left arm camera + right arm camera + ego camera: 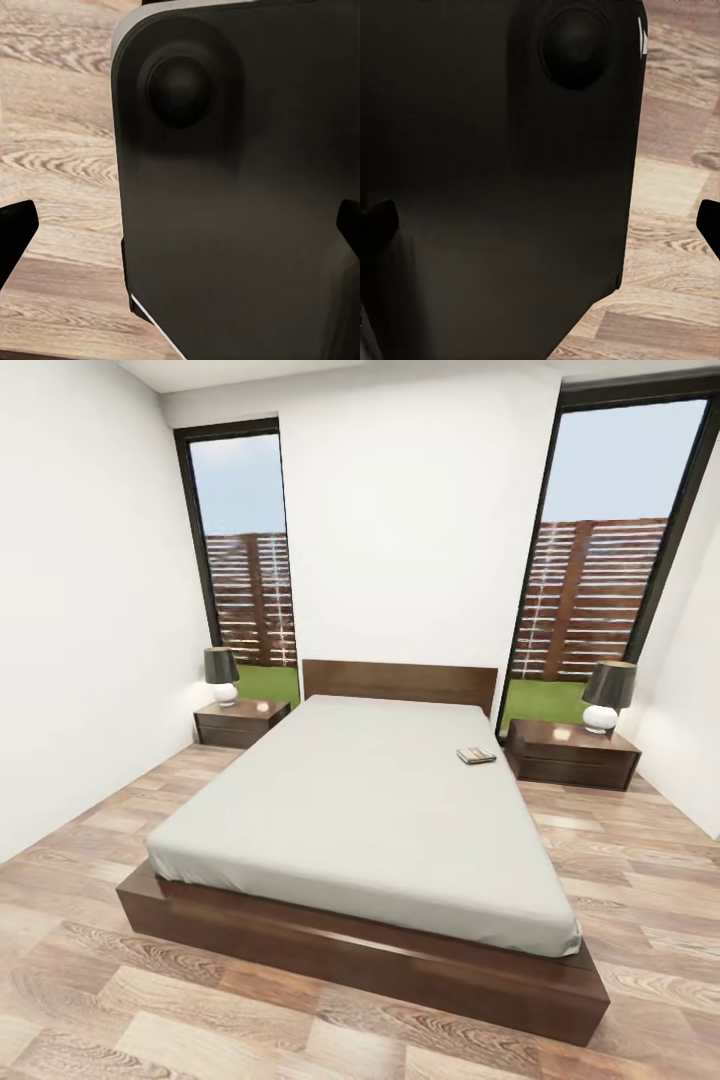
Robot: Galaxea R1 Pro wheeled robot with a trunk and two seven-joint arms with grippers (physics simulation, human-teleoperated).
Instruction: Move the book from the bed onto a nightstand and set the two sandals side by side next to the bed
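Observation:
The bed fills the middle of the bedroom in the head view, a dark-brown platform with a smooth grey mattress. The book lies flat on the mattress near its right edge, close to the headboard. A nightstand stands at the bed's left and another nightstand at its right, nearest the book. The sandals are out of view. My left gripper is open, its dark fingertips far apart, facing a dark robot panel over the wood floor. My right gripper is open in the same way.
Each nightstand carries a lamp with a dark shade, the left lamp and the right lamp. Tall black-framed windows flank the headboard. Wood-plank floor runs along both sides of the bed and in front of its foot.

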